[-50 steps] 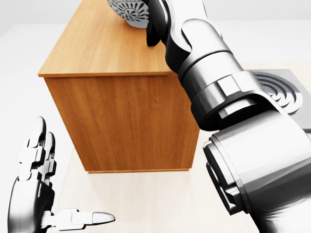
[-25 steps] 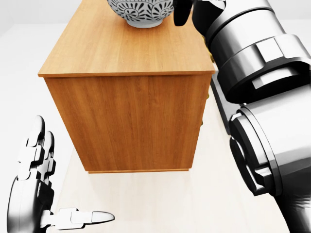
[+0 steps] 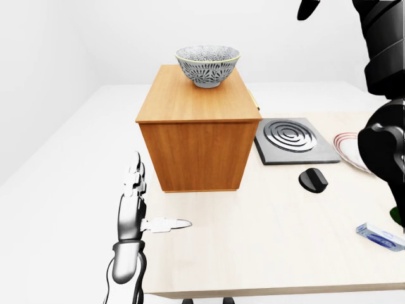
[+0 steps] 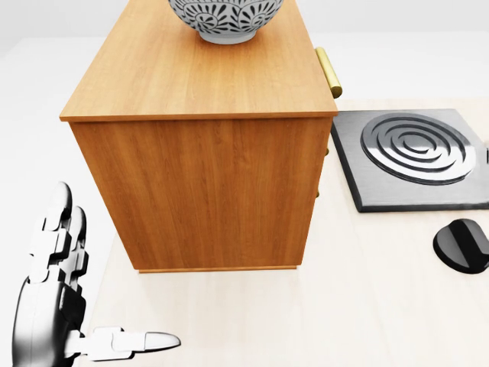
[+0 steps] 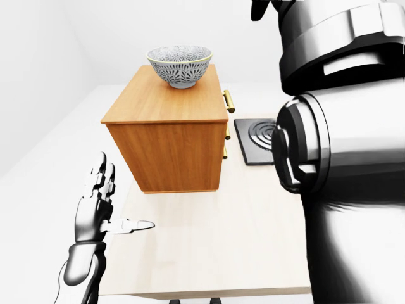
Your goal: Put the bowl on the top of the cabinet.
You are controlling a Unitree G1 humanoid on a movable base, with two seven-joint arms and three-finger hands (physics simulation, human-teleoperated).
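The grey patterned bowl (image 3: 207,63) stands upright on the top of the wooden cabinet (image 3: 190,98), toward its far end, with nothing touching it. My right hand (image 3: 308,9) is lifted high above and to the right of the bowl; only a dark fingertip shows at the top edge of the left-eye view, holding nothing. Its arm (image 5: 342,126) fills the right side of the right-eye view. My left hand (image 3: 158,196) hovers open at the lower left, fingers up and thumb pointing right, below the cabinet's near face.
To the cabinet's right on the pale table (image 3: 253,253) lie a black hob plate (image 3: 291,136), a black round knob (image 3: 313,180), a red-rimmed plate (image 3: 351,149) and a blue-and-white packet (image 3: 380,236). Brass handles (image 4: 328,71) stick out of the cabinet's right side.
My right arm has risen up and to the right, away from the bowl and out of the head view, uncovering the hob plate. Bowl and left hand have not moved.
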